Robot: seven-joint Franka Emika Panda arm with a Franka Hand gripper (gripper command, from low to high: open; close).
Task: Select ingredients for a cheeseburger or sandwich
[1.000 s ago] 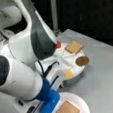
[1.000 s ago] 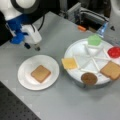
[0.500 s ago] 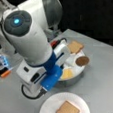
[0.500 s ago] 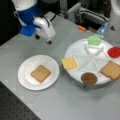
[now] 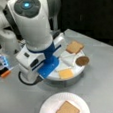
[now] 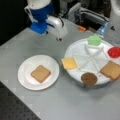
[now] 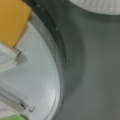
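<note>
In a front view the arm (image 5: 38, 43) hides the tray's (image 5: 78, 70) left half; you see toast (image 5: 74, 47), patty (image 5: 82, 61) and cheese (image 5: 66, 74) in their compartments, and a second toast (image 5: 68, 110) on the plate (image 5: 50, 106) at the table's bottom edge. In a front view the gripper (image 6: 58, 37) hangs over bare table just off the tray's (image 6: 72, 50) top-left rim, holding nothing; lettuce (image 6: 94, 40) and tomato (image 6: 114, 52) sit at the far rim. The jaws stand fully open. The wrist view shows tray rim, cheese (image 7: 12, 20) and a sliver of green. Centre over one compartment and keep clear of the dividers.
</note>
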